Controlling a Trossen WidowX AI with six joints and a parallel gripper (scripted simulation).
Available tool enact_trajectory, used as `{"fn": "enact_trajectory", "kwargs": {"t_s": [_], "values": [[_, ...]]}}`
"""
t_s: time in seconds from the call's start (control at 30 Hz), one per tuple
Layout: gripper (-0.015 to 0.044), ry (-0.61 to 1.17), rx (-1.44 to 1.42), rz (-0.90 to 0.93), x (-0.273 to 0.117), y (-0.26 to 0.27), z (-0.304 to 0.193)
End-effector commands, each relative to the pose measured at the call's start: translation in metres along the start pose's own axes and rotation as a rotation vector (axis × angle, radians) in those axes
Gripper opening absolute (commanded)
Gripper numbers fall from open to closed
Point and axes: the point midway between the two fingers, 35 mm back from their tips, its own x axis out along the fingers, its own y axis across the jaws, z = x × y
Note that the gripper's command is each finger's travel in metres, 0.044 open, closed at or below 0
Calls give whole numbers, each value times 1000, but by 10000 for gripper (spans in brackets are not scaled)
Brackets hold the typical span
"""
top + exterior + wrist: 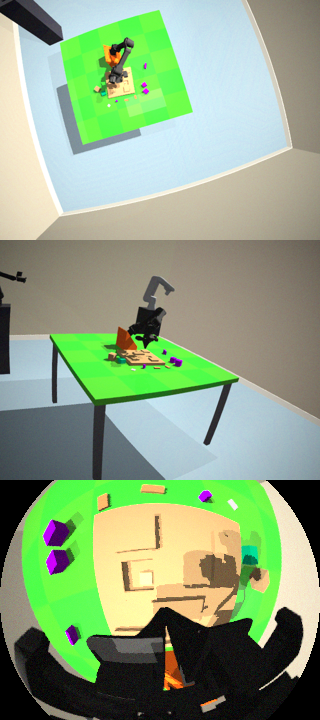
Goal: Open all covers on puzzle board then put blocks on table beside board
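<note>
Gripper (112,78) (145,347) (164,611), closed, hovers over the tan puzzle board (120,93) (146,363) (125,525).

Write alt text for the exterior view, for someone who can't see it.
A black robot arm holds its closed, empty hand above a flat tan puzzle board on a green checkered table. Small purple, orange, teal, tan and white pieces lie around the board; an orange wedge-shaped object stands behind it.
</note>
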Motion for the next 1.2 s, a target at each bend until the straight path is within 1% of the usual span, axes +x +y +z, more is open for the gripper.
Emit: {"fn": "enact_trajectory", "kwargs": {"t_s": [0.0,1.17], "values": [[0,7,7,2,5,-1,-1],[0,7,7,3,40,-1,-1]]}}
